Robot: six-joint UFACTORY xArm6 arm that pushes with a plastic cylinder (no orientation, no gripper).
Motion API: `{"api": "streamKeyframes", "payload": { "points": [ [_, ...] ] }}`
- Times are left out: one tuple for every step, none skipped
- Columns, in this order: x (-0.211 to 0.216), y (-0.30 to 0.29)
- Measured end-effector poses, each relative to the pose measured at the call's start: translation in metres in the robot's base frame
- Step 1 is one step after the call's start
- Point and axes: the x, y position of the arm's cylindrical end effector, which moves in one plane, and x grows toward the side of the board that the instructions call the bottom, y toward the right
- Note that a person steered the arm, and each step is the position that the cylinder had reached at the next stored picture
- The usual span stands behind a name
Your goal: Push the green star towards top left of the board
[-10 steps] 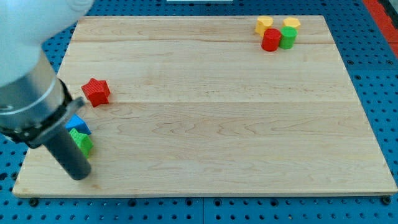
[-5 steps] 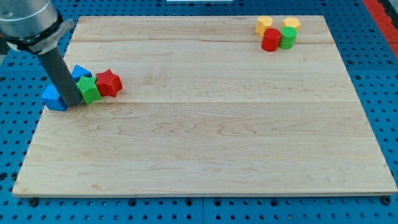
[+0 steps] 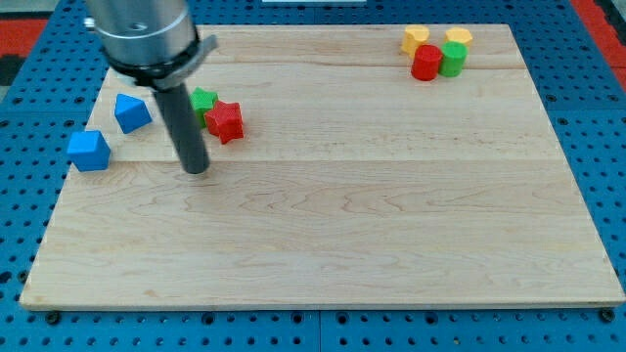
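The wooden board (image 3: 333,225) lies on a blue perforated table (image 3: 597,117). The arm carries no gripper, only a dark rod; my tip (image 3: 197,168) rests on the board. All positions below are given relative to the tip.

The green star (image 3: 202,101) lies just above the tip toward the view's top, partly hidden behind the rod. The red star (image 3: 225,120) touches the green star's lower right side, up and right of the tip.

Two blue blocks lie to the view's left: one (image 3: 131,111) up and left, the other (image 3: 89,150) farther left at the board's edge.

Far toward the top right sits a cluster: two yellow blocks (image 3: 416,37) (image 3: 458,37), a red cylinder (image 3: 425,63) and a green cylinder (image 3: 451,60).
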Motion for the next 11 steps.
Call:
{"api": "streamKeyframes", "payload": {
  "points": [
    [-0.024,-0.006],
    [-0.043,-0.029],
    [-0.074,-0.022],
    [-0.106,-0.034],
    [-0.111,-0.016],
    [-0.103,0.003],
    [-0.121,0.025],
    [-0.141,0.001],
    [-0.138,-0.034],
    [-0.137,-0.002],
    [-0.155,0.027]
  ]
}}
